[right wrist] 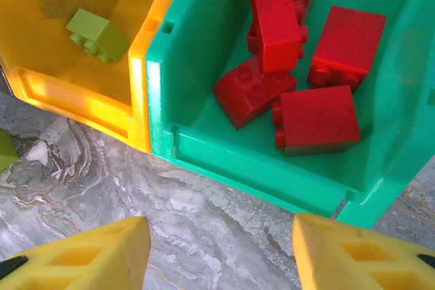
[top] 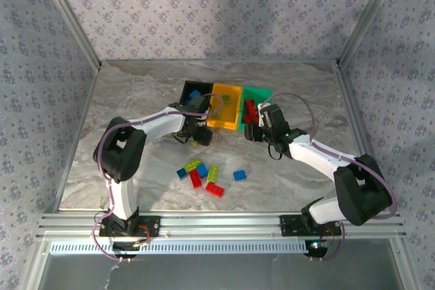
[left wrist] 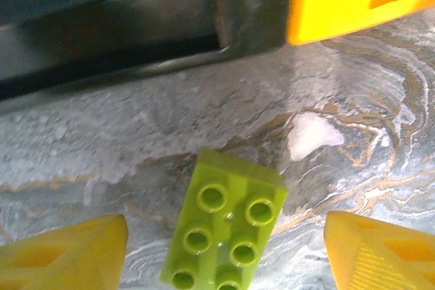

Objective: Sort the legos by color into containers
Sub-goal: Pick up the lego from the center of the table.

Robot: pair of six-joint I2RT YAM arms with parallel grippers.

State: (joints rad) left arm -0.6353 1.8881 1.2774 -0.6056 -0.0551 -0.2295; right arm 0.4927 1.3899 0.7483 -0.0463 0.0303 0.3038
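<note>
The table is a grey marble-look top. Far middle, three bins sit in a touching row: black bin left, orange-yellow bin middle, green bin right. Closer in there's a loose bunch of bricks in blue, lime and red, with a blue brick just right of them. A lime brick lies just in front of the black bin.

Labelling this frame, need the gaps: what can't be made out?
Black plastic bin, top view: left arm covers its near part; contents mostly hidden.
Lime green studded plastic brick, left wrist view: bottom edge cuts it off; length unknown.
Green plastic bin, right wrist view: top and right edges crop it.
</note>
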